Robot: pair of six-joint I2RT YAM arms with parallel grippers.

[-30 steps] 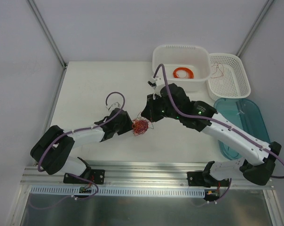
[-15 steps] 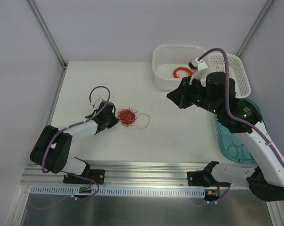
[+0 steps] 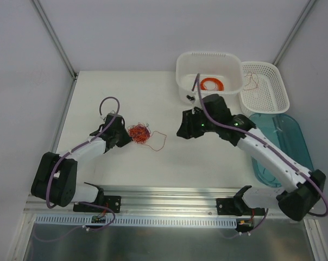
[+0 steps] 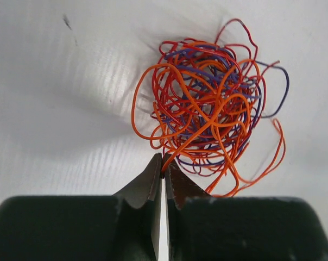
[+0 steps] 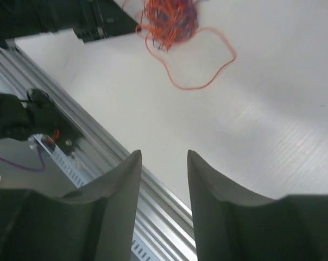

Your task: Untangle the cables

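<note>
We see our left gripper (image 4: 163, 169) clenched, its tips pressed together at the near edge of the cables (image 4: 205, 103), with an orange strand running right into the pinch. The cables form a small scribbly knot of red, orange and purple wire, lying on the table (image 3: 126, 98) left of its middle, just off the left gripper's nose. One loose loop (image 3: 158, 142) trails out of the knot to the right and lies flat on the table.

Our right gripper (image 5: 164, 160) is released: its two fingers stand apart with nothing between them. It hangs above the table, well apart from the knot and to its right, tilted to the left.

Farther out, at the far right corner, a white tub (image 3: 181, 65) holds a neat orange coil (image 3: 212, 84). Just beside it, a white basket (image 3: 283, 89) holds a few thin red strands (image 3: 252, 81). A teal tray (image 3: 300, 136) lies nearer than the basket, along the right edge.
</note>
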